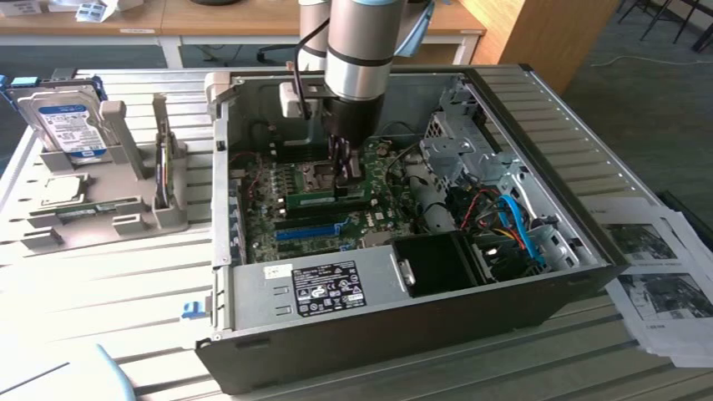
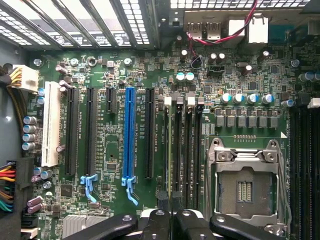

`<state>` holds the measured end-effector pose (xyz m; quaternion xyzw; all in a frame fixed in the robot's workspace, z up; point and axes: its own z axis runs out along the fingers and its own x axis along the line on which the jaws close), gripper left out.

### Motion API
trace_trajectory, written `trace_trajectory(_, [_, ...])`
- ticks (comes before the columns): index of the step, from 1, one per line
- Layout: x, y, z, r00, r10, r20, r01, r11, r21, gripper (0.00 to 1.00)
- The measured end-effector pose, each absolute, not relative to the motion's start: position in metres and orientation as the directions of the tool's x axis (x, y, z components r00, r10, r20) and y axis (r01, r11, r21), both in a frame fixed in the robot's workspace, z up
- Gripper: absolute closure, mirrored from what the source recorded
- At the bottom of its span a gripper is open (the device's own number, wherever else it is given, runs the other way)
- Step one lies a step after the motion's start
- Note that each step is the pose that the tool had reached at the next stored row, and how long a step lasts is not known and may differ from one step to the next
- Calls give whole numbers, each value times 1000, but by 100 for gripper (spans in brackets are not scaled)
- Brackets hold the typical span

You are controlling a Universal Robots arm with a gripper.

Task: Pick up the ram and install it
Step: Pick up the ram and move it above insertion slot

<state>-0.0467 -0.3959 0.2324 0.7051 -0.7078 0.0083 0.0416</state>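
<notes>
The ram (image 1: 317,199), a thin green stick, stands on its long edge across the motherboard inside the open computer case (image 1: 368,334). It sits at the memory slots, directly under my gripper (image 1: 350,174). The arm reaches straight down into the case, and the fingers are shut on the stick's upper edge near its end at the exterior view's right. In the wrist view my black fingers (image 2: 155,220) are pressed together, with the gripper (image 2: 171,212) over the dark memory slots (image 2: 187,150) beside the CPU socket (image 2: 247,187).
A long blue slot (image 1: 310,231) (image 2: 129,135) lies just in front of the ram. Cables and drive cages crowd the case at the exterior view's right. Outside it, a grey holder (image 1: 134,217) carries a blue-labelled hard drive (image 1: 69,125) and another green stick (image 1: 80,214). Papers (image 1: 657,276) lie beside the case.
</notes>
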Motion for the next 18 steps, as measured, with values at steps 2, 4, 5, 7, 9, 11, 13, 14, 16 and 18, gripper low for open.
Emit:
trace_trajectory(2, [-47,-396,232,-2,-997,71,-999,5,47,89])
trace_trajectory(4, [-47,-397,232,-2,-998,71,-999,5,47,89])
trace_trajectory(5, [-47,-397,232,-2,-997,71,-999,5,47,89])
trace_trajectory(7, [-47,-397,232,-2,-997,71,-999,5,47,89])
trace_trajectory(9, [-47,-397,232,-3,-997,71,-999,6,47,89])
trace_trajectory(11, [-47,-397,232,-6,-997,71,-999,10,47,89])
trace_trajectory(13, [-47,-397,232,-10,-997,71,-999,14,47,89])
trace_trajectory(14, [-47,-397,232,-11,-997,71,-999,14,47,89])
trace_trajectory(16, [-47,-397,232,-11,-997,71,-999,14,47,89])
trace_trajectory(18, [-47,-397,232,-11,-997,71,-999,14,47,89])
